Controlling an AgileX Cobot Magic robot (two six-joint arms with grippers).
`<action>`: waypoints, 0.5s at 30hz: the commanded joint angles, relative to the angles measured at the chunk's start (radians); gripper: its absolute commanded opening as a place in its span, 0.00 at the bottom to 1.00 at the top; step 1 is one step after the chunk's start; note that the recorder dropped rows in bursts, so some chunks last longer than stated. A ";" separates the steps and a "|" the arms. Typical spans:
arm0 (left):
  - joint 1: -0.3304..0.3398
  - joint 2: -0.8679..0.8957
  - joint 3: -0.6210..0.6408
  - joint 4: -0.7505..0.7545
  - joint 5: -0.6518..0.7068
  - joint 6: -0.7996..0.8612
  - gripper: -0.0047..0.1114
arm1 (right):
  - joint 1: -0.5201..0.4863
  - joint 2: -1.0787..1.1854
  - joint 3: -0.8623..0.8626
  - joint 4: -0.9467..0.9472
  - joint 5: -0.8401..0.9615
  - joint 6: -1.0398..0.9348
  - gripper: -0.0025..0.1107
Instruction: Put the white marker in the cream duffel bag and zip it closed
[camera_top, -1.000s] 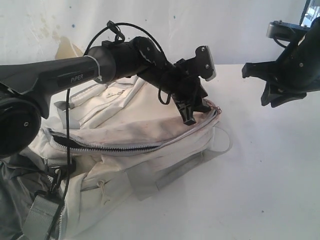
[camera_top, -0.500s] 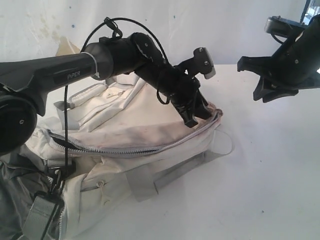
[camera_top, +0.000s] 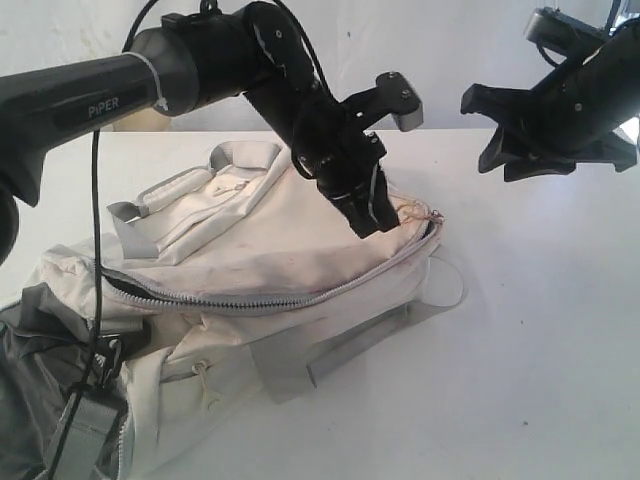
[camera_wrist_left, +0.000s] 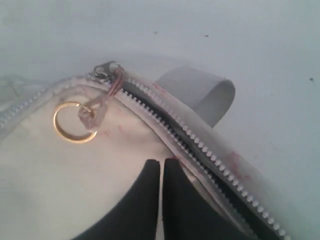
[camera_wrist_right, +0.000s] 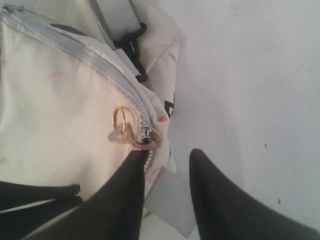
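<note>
As seen in the exterior view, the cream duffel bag (camera_top: 290, 270) is laid on the white table (camera_top: 540, 330) across the left and centre of the frame, its lower-left part cut off by the frame edge; open tabletop is left to the right and lower right of it; the table's far edge is met by a stained white wall (camera_top: 450, 50) along the top.

The left gripper (camera_top: 375, 222) is hung just over the bag's right end, above the cream top panel; its fingers are pressed together with nothing seen between them. The right gripper (camera_top: 475, 130) is held above the table at upper right, apart from the bag; its fingers are spread and nothing is grasped.

The zipper slider (camera_wrist_left: 102, 71) is sat at the bag's right end, with a gold ring (camera_wrist_left: 74, 122) tied to it; a dark gap is shown between the teeth rows beside it.

A dark grey fabric item (camera_top: 30, 370) is bunched at lower left against the bag; a grey webbing handle (camera_top: 330, 350) is laid out along the bag's near side; the left arm's cable (camera_top: 97, 230) is draped down over the bag's left end.

Where the white marker lies cannot be told.
</note>
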 joint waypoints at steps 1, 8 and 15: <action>-0.002 -0.017 -0.005 0.010 0.055 -0.080 0.04 | -0.004 0.020 0.003 0.056 -0.040 -0.013 0.30; -0.002 -0.017 -0.005 -0.003 -0.058 -0.070 0.07 | -0.004 0.069 0.003 0.065 -0.006 -0.013 0.30; -0.003 0.001 -0.005 -0.104 -0.163 0.186 0.35 | -0.004 0.067 0.003 0.059 -0.006 -0.013 0.30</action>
